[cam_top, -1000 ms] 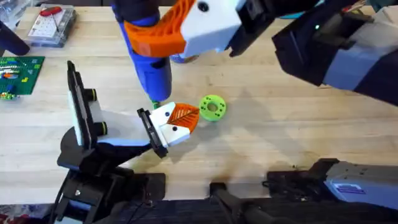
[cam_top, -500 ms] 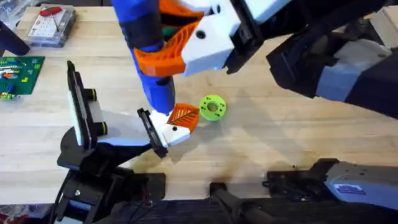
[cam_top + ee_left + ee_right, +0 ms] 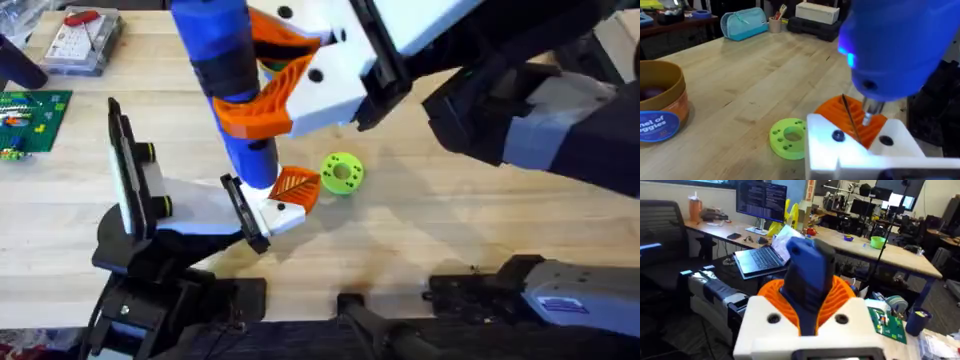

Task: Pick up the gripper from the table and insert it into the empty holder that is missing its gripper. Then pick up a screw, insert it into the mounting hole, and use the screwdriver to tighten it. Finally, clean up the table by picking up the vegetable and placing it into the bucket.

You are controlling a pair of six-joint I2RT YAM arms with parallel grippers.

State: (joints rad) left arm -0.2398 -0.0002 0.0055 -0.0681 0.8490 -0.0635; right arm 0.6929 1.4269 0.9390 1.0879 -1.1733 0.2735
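While the pale wooden table (image 3: 480, 215) stretches bare to the right, we see desks, monitors and a laptop in the room behind. Our right gripper (image 3: 285, 75) is pinching the screwdriver (image 3: 235, 90) upright, its bit down on the white and orange gripper part (image 3: 283, 197) in the holder (image 3: 135, 195). Just beside lies a lime-green disc (image 3: 342, 172). The bucket (image 3: 660, 107) stands not far from the disc. A green board (image 3: 30, 120) and a clear box (image 3: 82, 40) sit at the left. Of our left gripper we cannot tell the fingers' state.
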